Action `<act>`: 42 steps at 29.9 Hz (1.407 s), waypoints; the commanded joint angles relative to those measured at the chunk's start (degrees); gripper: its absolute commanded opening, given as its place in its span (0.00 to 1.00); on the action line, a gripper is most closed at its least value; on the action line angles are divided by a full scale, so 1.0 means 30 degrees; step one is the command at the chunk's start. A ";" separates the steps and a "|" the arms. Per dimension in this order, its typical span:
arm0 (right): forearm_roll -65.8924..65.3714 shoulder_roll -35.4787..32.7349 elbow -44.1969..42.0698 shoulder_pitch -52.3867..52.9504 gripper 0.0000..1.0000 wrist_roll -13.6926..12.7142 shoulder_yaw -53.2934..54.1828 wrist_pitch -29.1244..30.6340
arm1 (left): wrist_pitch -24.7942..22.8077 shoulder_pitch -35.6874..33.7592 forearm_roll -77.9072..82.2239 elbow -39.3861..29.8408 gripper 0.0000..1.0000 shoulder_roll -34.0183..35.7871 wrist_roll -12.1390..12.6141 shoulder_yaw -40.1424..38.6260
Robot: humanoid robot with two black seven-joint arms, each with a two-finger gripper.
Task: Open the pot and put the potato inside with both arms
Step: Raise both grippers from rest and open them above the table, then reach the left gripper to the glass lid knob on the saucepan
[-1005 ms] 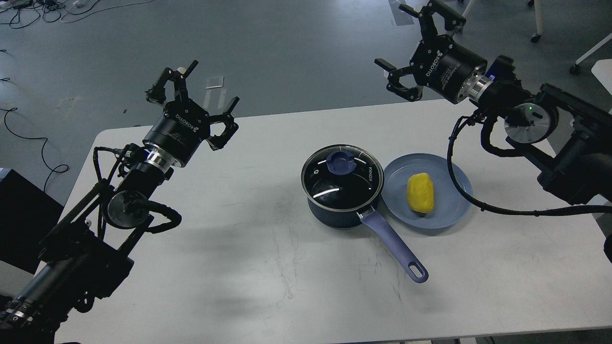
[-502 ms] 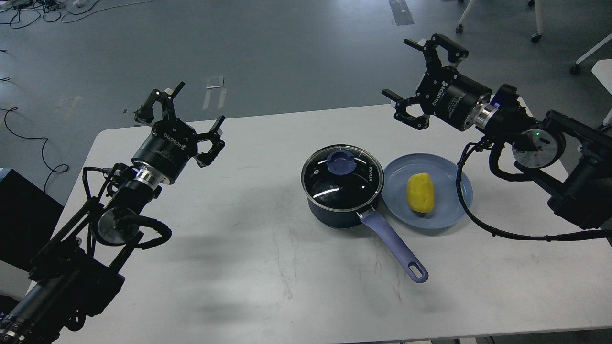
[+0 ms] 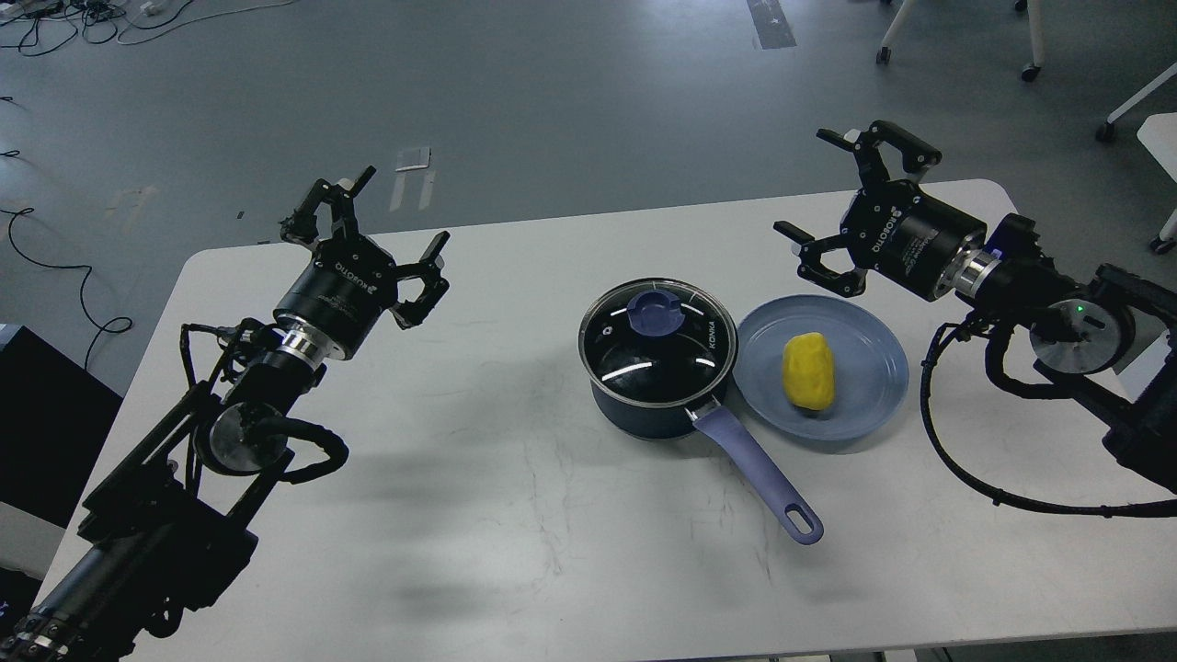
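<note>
the pot (image 3: 658,368) is small, round and dark blue, and black inside. it stands upright on the white table (image 3: 460,515), near the middle. its glass lid (image 3: 658,342) is on top and shuts it, with a blue knob (image 3: 655,313) in the middle of the lid. a long light purple handle (image 3: 756,476) sticks out toward the front and right, with a hole at its end. the potato (image 3: 808,370) is a small, bright yellow oval lump. it lies on a flat light blue plate (image 3: 864,405) just right of the pot, whose rim meets the pot's side.
</note>
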 commanded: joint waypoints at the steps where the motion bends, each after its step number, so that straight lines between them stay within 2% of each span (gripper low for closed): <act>1: -0.0041 -0.0006 -0.0021 -0.0053 1.00 0.0050 0.0040 -0.0050 | 0.0506 -0.0379 0.0076 0.0040 0.98 -0.0035 -0.0059 0.0061; 5: -0.0042 -0.0064 -0.0050 -0.0082 1.00 0.0108 0.0127 -0.0050 | 0.1850 -0.1315 0.3924 -0.0106 0.98 -0.0035 -0.0585 0.0149; 9: -0.0041 -0.0415 -0.0138 -0.0112 1.00 0.0167 0.0624 -0.0050 | 0.4342 -0.2254 1.1460 -0.0983 0.98 0.0081 -0.2196 0.0325; 14: -0.0041 -0.1030 -0.0460 -0.0490 1.00 0.0196 0.2117 -0.0168 | 0.4639 -0.2547 1.9924 -0.3443 0.98 0.0142 -0.2579 0.0559; 18: -0.0012 -0.1645 -0.0518 -0.0727 1.00 0.0196 0.2178 -0.0168 | 0.4726 -0.2782 2.2047 -0.3681 0.98 0.0111 -0.2871 0.1670; 21: -0.0012 -0.2114 -0.0840 -0.0727 1.00 0.0284 0.2178 -0.0168 | 0.5748 -0.3631 2.5847 -0.3710 0.98 0.0053 -0.4801 0.3690; 22: -0.0012 -0.2289 -0.1015 -0.0727 1.00 0.0284 0.2178 -0.0197 | 0.6651 -0.3777 2.8352 -0.3710 0.98 0.0053 -0.5647 0.4564; 23: 0.0017 -0.2407 -0.1104 -0.0727 1.00 0.0313 0.2178 -0.0197 | 0.7124 -0.3866 2.9682 -0.3710 0.98 0.0024 -0.5888 0.4950; 26: 0.0047 -0.2846 -0.1339 -0.0786 1.00 0.0518 0.2149 -0.0197 | 0.8299 -0.4188 3.5709 -0.3361 0.98 -0.0501 -0.5948 0.6472; 31: 0.0047 -0.3082 -0.1426 -0.1079 1.00 0.0606 0.2178 -0.0255 | 0.8272 -0.4742 3.9825 -0.2162 0.98 -0.1410 -0.5949 0.7644; 35: 0.0076 -0.3082 -0.1456 -0.1225 1.00 0.0636 0.2208 -0.0372 | 0.8301 -0.6794 4.0360 0.0094 0.98 -0.3666 -0.5949 0.9727; 39: 0.0076 -0.3111 -0.1456 -0.1225 1.00 0.0782 0.2208 -0.0519 | 0.8359 -0.7177 4.0389 0.2523 0.98 -0.4253 -0.5919 1.0110; 42: 0.0105 -0.3287 -0.1456 -0.1225 1.00 0.0812 0.2296 -0.0519 | 0.8359 -0.7294 4.0396 0.3085 0.98 -0.4751 -0.5919 1.0344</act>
